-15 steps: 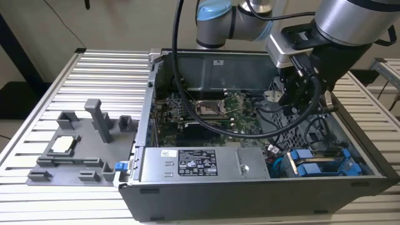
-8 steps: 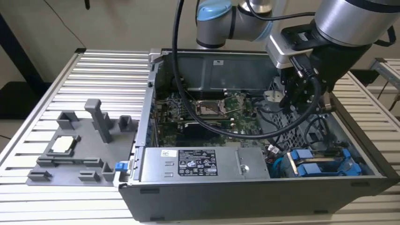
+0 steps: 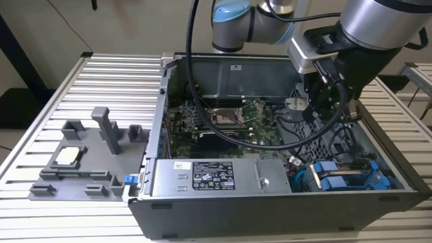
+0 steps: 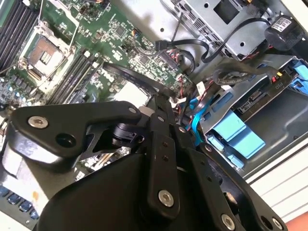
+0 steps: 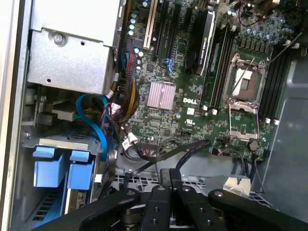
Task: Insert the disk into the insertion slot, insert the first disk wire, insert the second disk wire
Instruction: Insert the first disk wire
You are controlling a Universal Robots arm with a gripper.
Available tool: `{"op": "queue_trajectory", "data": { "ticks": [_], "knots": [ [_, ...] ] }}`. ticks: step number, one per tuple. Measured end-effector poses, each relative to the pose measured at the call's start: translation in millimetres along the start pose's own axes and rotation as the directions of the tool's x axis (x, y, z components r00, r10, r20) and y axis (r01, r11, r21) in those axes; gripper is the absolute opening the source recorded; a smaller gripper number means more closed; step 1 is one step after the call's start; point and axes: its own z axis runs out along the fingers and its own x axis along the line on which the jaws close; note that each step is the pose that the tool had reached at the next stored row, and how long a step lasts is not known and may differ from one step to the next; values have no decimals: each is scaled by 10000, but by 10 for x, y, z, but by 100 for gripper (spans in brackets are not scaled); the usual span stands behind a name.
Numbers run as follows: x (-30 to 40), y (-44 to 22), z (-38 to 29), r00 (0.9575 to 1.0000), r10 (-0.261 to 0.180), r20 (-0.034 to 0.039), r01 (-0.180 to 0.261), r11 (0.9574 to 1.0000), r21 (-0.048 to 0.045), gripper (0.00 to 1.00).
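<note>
**Base:** What's there, left to right?

**Me:** On the exterior view's left, a grey fixture tray [image 3: 81, 157] on the tabletop [image 3: 60, 91]. Motherboard [image 3: 223, 121] in the centre. On the right, the disk [image 3: 344, 179] looks seated in the insertion slot [image 5: 62, 143].

**Base:** Fingers?

**Me:** The gripper [image 5: 169, 174] hangs to the right of the board, fingers [image 5: 161, 207] drawn together. A black wire [image 5: 166, 153] crosses their tips, and I can't tell if it's pinched. I'd keep the plug square and ease it in slowly, clear of loose cables.

silver arm [image 3: 385, 20], blue joint caps [image 3: 233, 12], black screwed end effector [image 5: 169, 179]
</note>
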Motion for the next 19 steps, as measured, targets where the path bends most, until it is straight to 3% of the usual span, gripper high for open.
{"op": "queue_trajectory", "data": {
  "ticks": [2,3,5,6,13,15,19],
  "knots": [
    [-10,-3,-48,10000,-1,2,1,10000,0,15],
    [-10,-2,-48,10000,-2,4,2,10000,1,21],
    [-11,0,-46,10000,-22,19,22,10000,-1,21],
    [-10,1,-46,10000,-55,19,55,10000,-8,27],
    [1,-37,-22,9993,-355,65,355,9993,-63,27],
    [4,-49,-17,9991,-404,103,405,9992,-65,27],
    [5,-51,-15,9989,-404,244,405,9992,-34,27]
  ]
}}
